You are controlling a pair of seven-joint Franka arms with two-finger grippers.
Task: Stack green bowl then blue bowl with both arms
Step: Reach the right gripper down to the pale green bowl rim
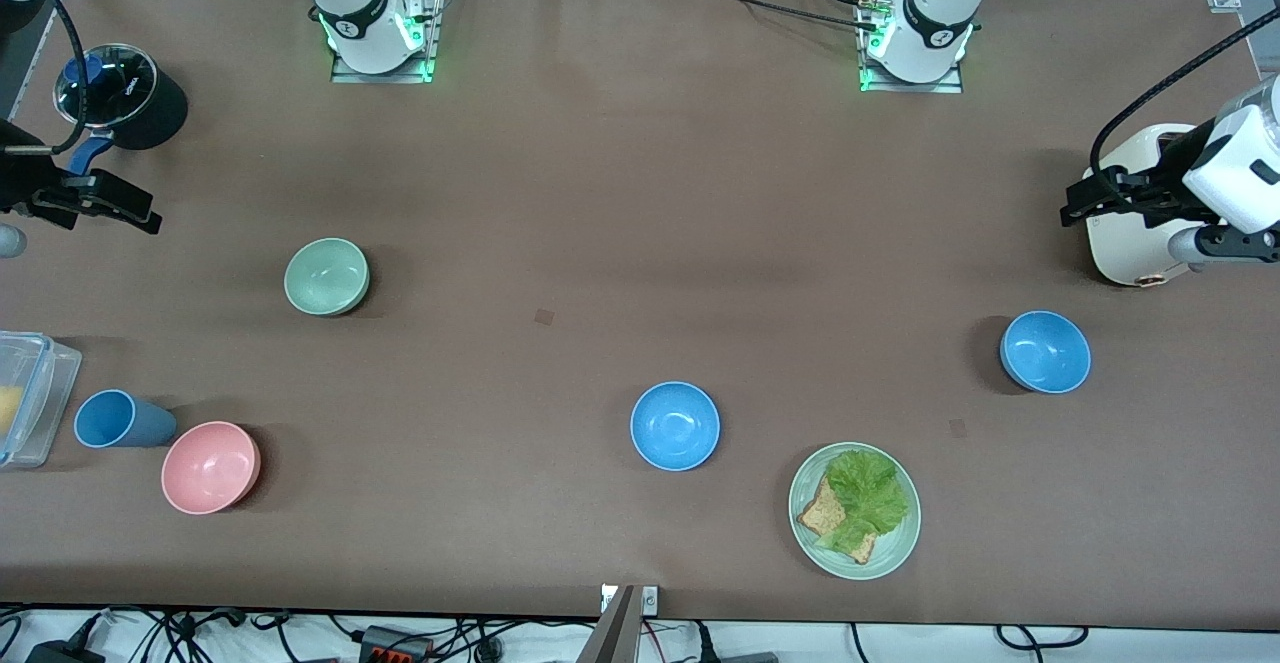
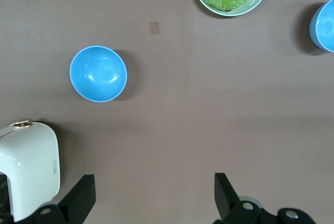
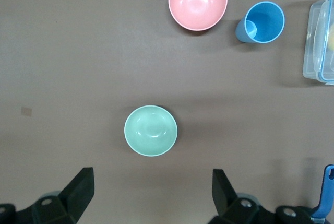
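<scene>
Mint green bowl [image 1: 326, 276] unmarked | blue bowl [image 1: 675, 425] unmarked

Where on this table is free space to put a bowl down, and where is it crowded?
The widest bare stretch lies between the green bowl and the two blue bowls, running up to the arm bases. Crowded: the right arm's end, where the pink bowl, blue cup and plastic box sit close together. The lettuce plate also sits close beside one blue bowl.

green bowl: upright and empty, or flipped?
Upright and empty. The green bowl sits rim-up on the table; its bare inside shows in the right wrist view.
</scene>
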